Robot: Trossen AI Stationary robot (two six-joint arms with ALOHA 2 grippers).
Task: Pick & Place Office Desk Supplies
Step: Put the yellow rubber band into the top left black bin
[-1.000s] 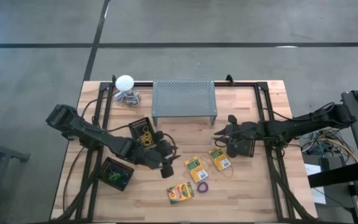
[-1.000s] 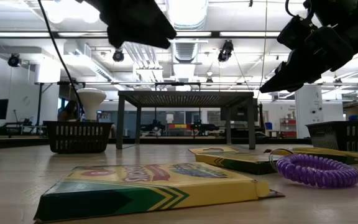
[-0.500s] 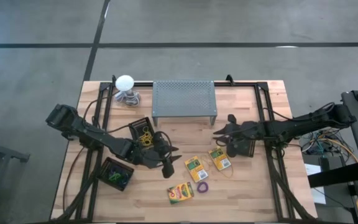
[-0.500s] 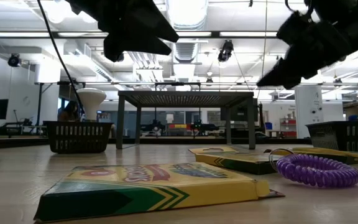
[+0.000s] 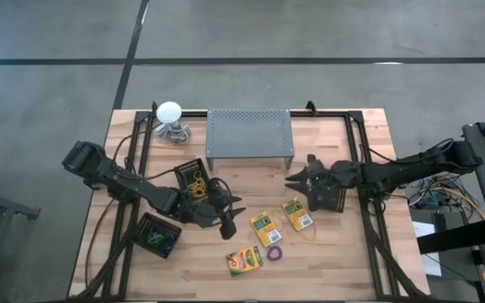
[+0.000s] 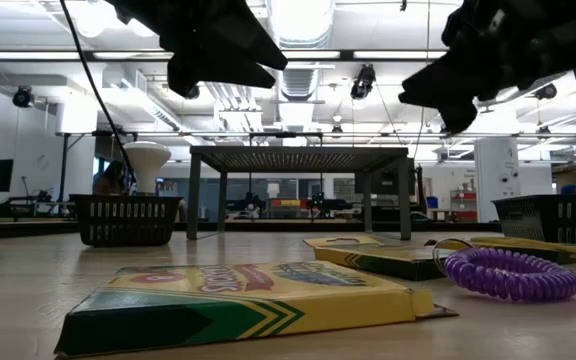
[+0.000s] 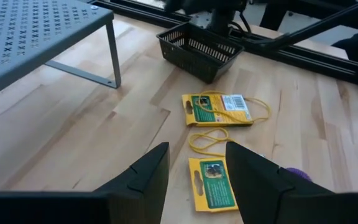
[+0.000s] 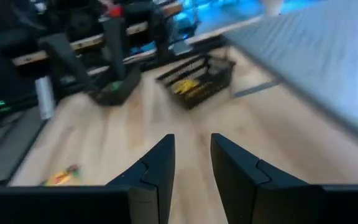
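From above, the left gripper (image 5: pixel 230 212) hangs with its fingers spread over bare wood, empty, just left of a crayon box (image 5: pixel 264 227) whose long axis runs roughly up and down the table. A second crayon box (image 5: pixel 297 214) lies beside it to the right, tilted the same way, with a yellowish rubber band (image 5: pixel 308 232) by its lower corner. The right gripper (image 5: pixel 297 179) is parted and empty, above and apart from this second box. A third crayon box (image 5: pixel 245 260) lies nearer the front edge, its long axis crosswise, with a purple loop (image 5: pixel 274 253) just to its right. A black basket (image 5: pixel 193 178) behind the left gripper holds yellow bands; another basket (image 5: pixel 157 235) holds green items. The low view shows what the top view cannot: the third crayon box (image 6: pixel 248 296) lies flat with one long side toward the camera, and the purple loop (image 6: pixel 511 274) is a coiled ring lying flat. The left wrist view shows its own fingers (image 7: pixel 145 171) apart, with one box (image 7: pixel 212 184) just beyond them, the rubber band (image 7: pixel 209 139) loose between the two boxes, and the farther box (image 7: pixel 217 109) ringed by another band. The right wrist view shows its fingers (image 8: pixel 156 163) apart over bare wood, the basket of yellow bands (image 8: pixel 196 79) well ahead.
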